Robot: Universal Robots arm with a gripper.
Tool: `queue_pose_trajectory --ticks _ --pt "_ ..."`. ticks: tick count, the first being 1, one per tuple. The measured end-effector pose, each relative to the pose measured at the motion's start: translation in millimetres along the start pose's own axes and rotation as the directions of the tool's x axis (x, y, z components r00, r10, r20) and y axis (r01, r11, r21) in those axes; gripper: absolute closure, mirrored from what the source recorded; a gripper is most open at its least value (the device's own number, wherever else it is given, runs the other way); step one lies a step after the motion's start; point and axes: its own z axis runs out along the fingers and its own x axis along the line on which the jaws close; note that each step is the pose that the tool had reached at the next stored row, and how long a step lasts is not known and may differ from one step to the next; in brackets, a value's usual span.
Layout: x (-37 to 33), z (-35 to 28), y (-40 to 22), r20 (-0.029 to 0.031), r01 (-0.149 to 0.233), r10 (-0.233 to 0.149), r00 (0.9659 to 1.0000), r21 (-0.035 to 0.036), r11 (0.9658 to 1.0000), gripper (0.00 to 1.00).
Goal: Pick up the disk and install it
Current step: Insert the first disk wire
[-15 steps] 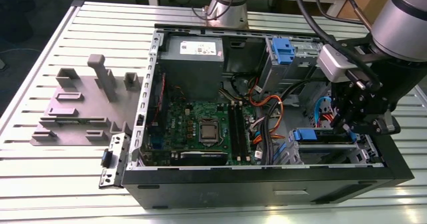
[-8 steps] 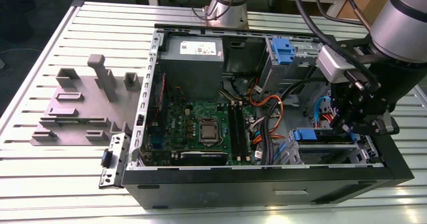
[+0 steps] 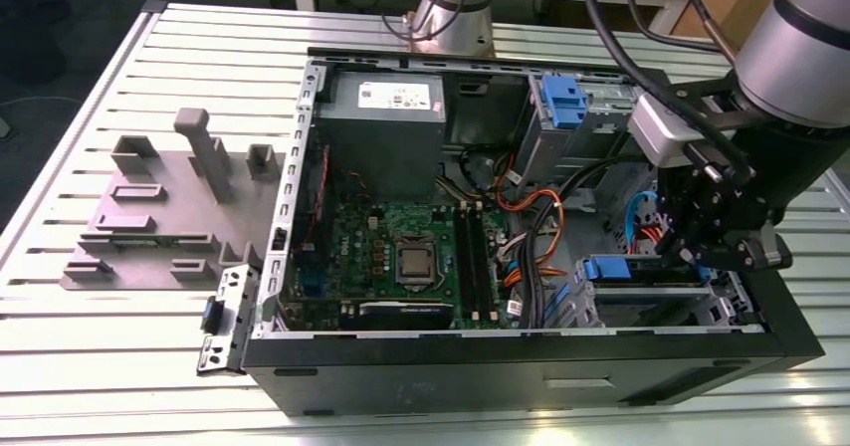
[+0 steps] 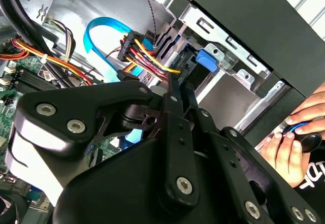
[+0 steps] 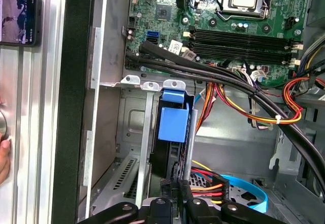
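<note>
Computer case (image 3: 531,376) lies open on the slatted table (image 3: 119,356), motherboard (image 3: 398,257) exposed. Gripper (image 3: 711,252) reaches into the drive cage at the exterior view's right, where the disk (image 5: 172,127) sits edge-on in its bay; whether the claw grips it, I cannot tell. Bundled cables (image 5: 244,97) crowd close beside. A hand (image 4: 292,148) rests outside the case.

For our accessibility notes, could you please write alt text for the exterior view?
A robot arm's tool reaches into an open computer case at the exterior view's right, beside the disk with blue rails in a drive bay. The motherboard lies exposed mid-case, and a grey fixture sits on the slatted table.
</note>
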Motion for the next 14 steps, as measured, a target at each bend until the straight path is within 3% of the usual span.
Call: queue_pose_trajectory --ticks 8,14 --pt "0.1 0.9 0.1 0.0014 0.000 0.000 1.0000 0.0001 1.0000 0.82" --pt "0.3 -2.1 -0.2 0.0016 0.000 0.000 1.0000 0.0002 1.0000 0.82"
